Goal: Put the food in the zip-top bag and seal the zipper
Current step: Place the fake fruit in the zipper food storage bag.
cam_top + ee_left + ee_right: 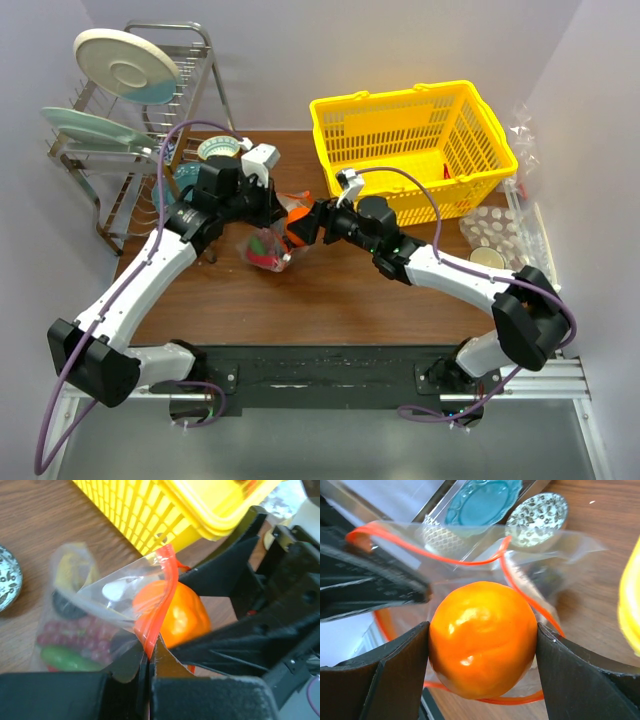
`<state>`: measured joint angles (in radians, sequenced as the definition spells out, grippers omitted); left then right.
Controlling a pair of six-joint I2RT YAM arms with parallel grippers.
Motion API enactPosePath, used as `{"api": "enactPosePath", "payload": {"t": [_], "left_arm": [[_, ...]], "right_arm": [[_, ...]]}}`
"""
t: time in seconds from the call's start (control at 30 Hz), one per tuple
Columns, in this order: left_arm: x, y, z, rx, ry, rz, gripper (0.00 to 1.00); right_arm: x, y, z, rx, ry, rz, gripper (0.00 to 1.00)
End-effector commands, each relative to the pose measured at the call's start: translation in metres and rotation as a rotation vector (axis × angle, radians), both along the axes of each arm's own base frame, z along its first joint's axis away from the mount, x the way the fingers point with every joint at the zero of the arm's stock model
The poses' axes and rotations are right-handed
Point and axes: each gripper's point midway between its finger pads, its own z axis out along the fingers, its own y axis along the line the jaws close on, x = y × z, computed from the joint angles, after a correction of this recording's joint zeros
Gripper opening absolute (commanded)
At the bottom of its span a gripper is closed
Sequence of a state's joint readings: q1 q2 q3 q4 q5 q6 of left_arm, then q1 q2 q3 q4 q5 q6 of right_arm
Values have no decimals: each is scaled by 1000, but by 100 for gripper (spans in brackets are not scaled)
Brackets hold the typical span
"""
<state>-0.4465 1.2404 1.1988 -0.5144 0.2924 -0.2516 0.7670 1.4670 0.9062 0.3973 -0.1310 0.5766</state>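
Orange fruit (481, 636) within right claw (482, 645)

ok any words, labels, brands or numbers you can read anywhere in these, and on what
No readable text in any view.
The white label on the zip-top bag: too blurred to read.
The yellow basket and the orange: no print visible.

Glossy orange (482, 640), clear bag (95, 597) with red-orange zipper strip (167, 575), dark red grapes (75, 632), green veggie (65, 658), yellow lattice basket (410, 140), teal plate (482, 500), speckled bowl (536, 512), brown woodgrain desk (330, 300).
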Motion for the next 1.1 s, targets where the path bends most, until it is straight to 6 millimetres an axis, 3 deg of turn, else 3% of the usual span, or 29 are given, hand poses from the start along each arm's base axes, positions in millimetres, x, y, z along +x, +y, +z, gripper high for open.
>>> {"api": "enactPosePath", "payload": {"t": [0.0, 0.03, 0.07, 0.23, 0.37, 0.63, 0.83, 1.03, 1.07], "left_arm": [[-12, -13, 34, -87, -33, -67, 0], [-14, -14, 33, -97, -22, -72, 0], [-18, -18, 34, -111, -15, -94, 0], [-16, -19, 34, -129, -20, -84, 0], [-12, -16, 27, -113, -11, -65, 0], [-12, -15, 27, -113, -22, -57, 0], [-14, -18, 37, -141, -37, -69, 0], [-13, -14, 36, -122, -37, -52, 0], [-12, -12, 34, -113, -35, -41, 0]], "right_arm": [[17, -5, 23, 17, -64, -86, 65], [17, -5, 25, 11, -63, -94, 73], [19, -7, 27, 1, -55, -108, 97], [14, -19, 38, -39, -44, -133, 99], [0, -42, 41, -134, 4, -163, 96], [-26, -83, 2, -305, 110, -210, 76], [-22, -71, -24, -353, 169, -177, 66], [-29, -69, -23, -334, 194, -150, 30], [-30, -68, -16, -319, 192, -146, 11]]}}
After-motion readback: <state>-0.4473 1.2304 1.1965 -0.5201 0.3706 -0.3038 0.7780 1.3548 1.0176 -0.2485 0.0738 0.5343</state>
